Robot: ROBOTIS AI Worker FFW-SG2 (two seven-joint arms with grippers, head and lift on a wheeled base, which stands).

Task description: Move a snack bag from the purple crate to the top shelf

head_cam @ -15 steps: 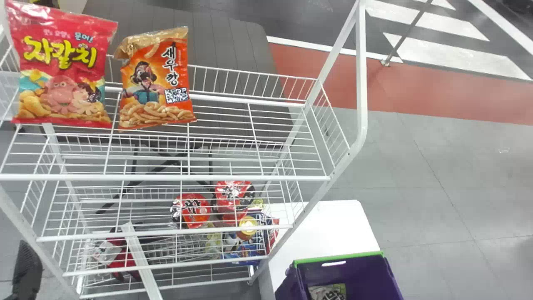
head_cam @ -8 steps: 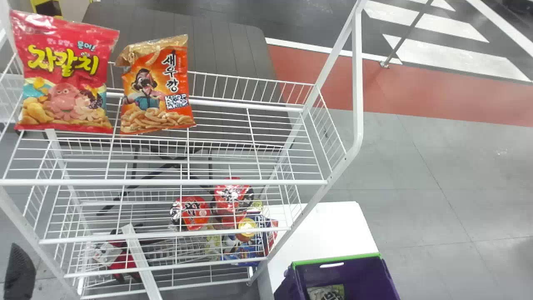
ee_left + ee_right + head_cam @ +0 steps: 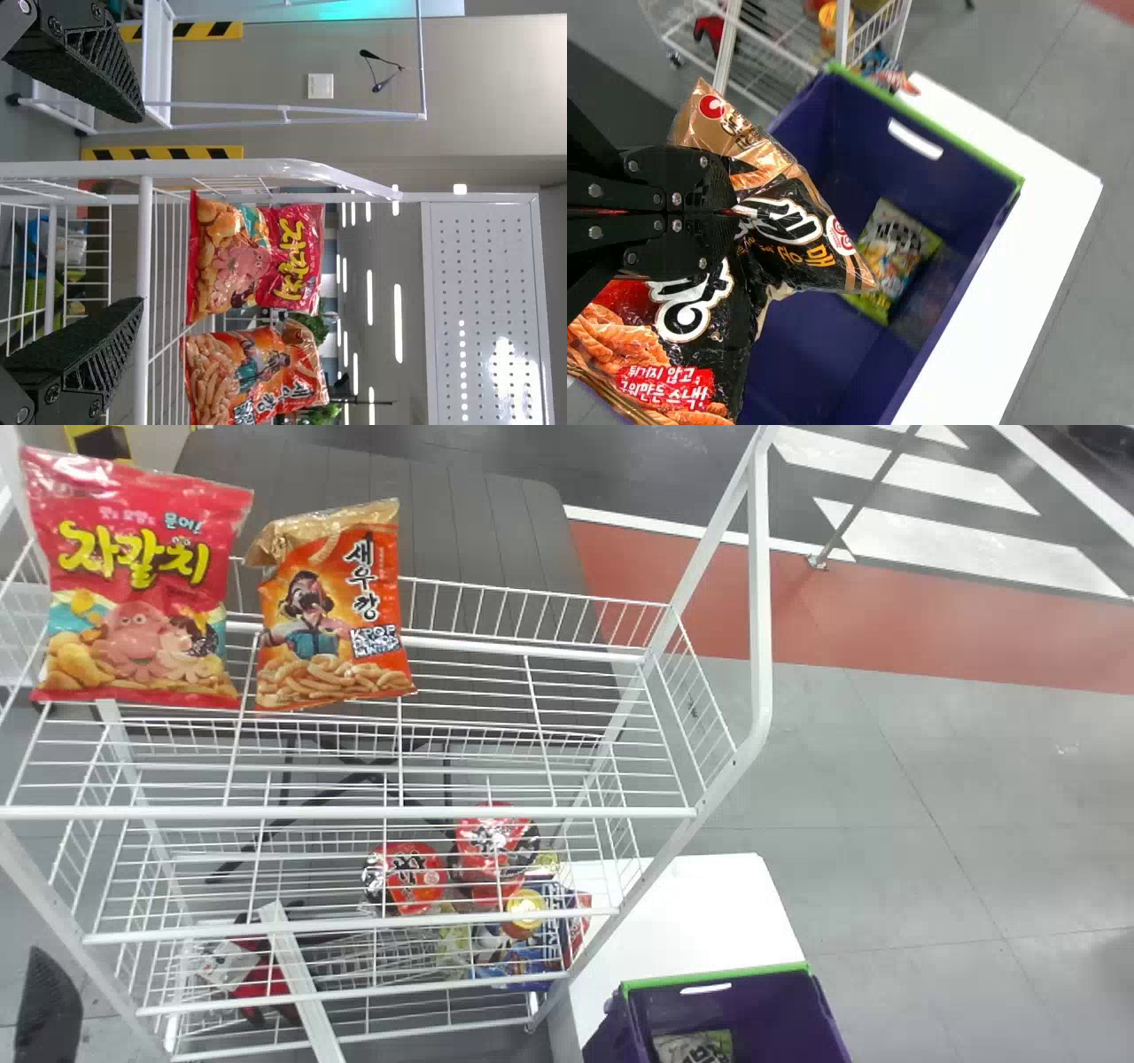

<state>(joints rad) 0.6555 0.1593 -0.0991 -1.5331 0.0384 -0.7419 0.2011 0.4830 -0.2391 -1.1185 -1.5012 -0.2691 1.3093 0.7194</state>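
Your black, two-fingered right gripper [image 3: 730, 212] clenches a crumpled, glossy black-and-copper, white-lettered plastic snack bag [image 3: 793, 223]; your left gripper [image 3: 48, 1005] gapes

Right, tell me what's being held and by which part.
The right tool pinches a black snack bag by its bunched-up part near the gold end.

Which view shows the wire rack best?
Head view, since several tiers of the wire rack show. Left wrist view: its top shelf, with two snack bags. Right wrist view: a lower part beyond the purple crate.
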